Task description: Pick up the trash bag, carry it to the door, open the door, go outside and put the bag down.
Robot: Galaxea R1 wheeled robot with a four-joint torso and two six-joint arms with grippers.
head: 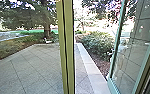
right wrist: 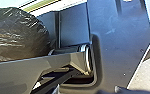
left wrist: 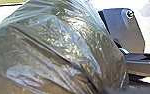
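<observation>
Standing open, glass door (head: 129,52); wide passage presumably needed for a bulky load. Paved yard (head: 23,70) seen beyond green post (head: 68,47). Trash bag (left wrist: 56,47) seen full and bulging near the robot's dark plate (left wrist: 127,30), probably carried close so that the post is cleared. Not put down, by judgement; state of both grippers cannot be told. Thin plastic could be snagged on the frame.
</observation>
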